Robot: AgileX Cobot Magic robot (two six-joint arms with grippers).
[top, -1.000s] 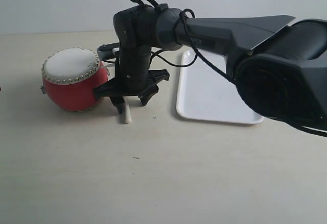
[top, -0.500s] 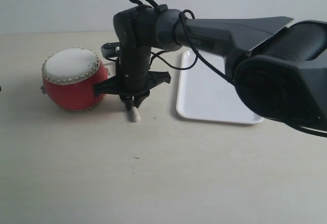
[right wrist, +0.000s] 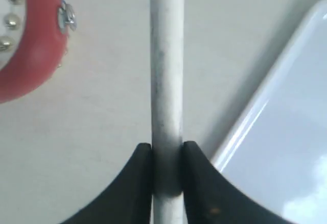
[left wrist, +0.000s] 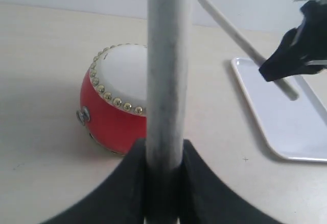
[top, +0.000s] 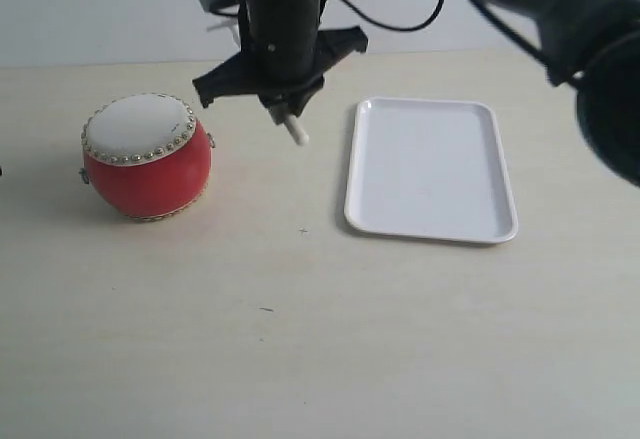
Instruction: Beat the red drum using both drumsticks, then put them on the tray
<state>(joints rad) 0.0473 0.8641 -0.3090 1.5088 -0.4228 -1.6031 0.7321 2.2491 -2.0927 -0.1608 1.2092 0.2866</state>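
Right fingers [top: 275, 109] closed on their drumstick [top: 297, 136], newly lifted off the table [top: 300, 339].
Exterior: they have risen from beside the red drum [top: 148, 159] to hang between it and the white tray [top: 430, 174], probably readying a beat. Left wrist: left fingers [left wrist: 130, 183] pinch a matte pale stick [left wrist: 167, 71] before the glossy, stud-ringed drum. Right wrist: the same tight grip on smooth, round wood.

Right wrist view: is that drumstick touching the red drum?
Apart. The right wrist view shows bare table between the drumstick and the red drum.
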